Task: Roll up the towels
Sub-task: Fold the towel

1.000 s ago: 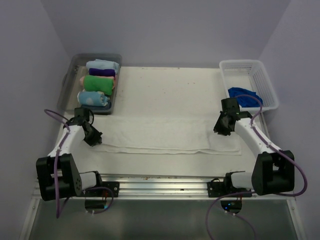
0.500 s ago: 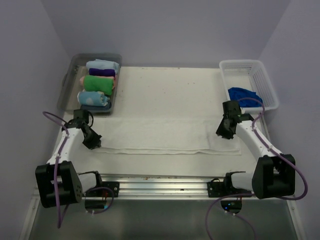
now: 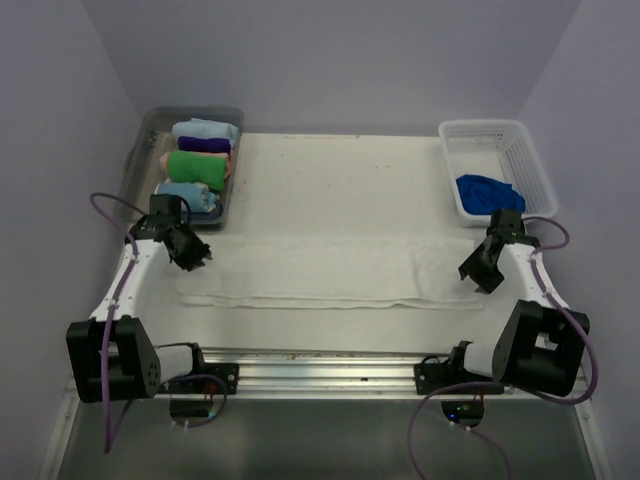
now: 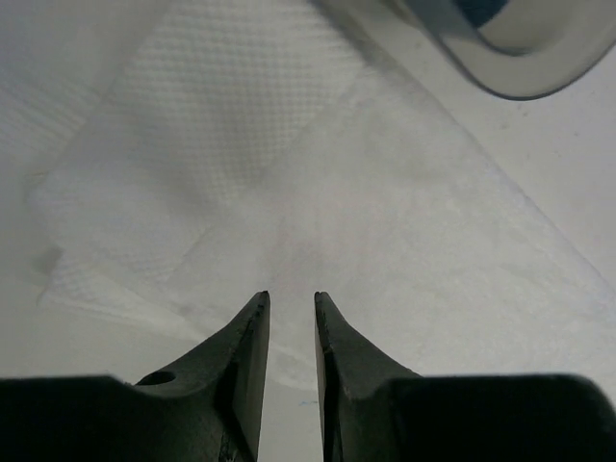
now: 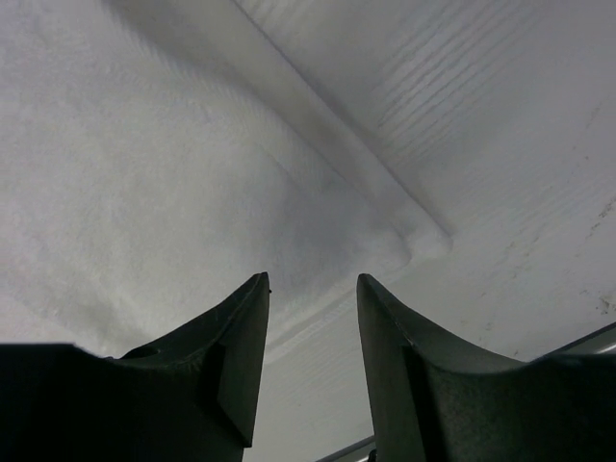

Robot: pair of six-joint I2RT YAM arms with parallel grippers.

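The white towel [image 3: 330,272] lies flat as a long folded strip across the near half of the table. My left gripper [image 3: 200,257] hovers just above the strip's left end, jaws a narrow gap apart with nothing between them. In the left wrist view the gripper [image 4: 292,296] points at the towel's corner [image 4: 241,173]. My right gripper [image 3: 476,274] hangs over the right end, open and empty. In the right wrist view the gripper [image 5: 313,279] is above the towel's folded edge [image 5: 144,173]. The blue towel [image 3: 488,192] sits crumpled in the white basket [image 3: 541,170].
A clear grey bin [image 3: 135,170] at the back left holds several rolled towels, among them a green one [image 3: 196,165] and a pale blue dotted one [image 3: 185,196]. Its corner [image 4: 520,58] shows in the left wrist view. The arms' mounting rail [image 3: 320,365] runs along the near edge.
Both grippers have opened and let go of the white towel's ends. The left one rose back toward the bin; the right one swung out to the right. The towel stays flat.
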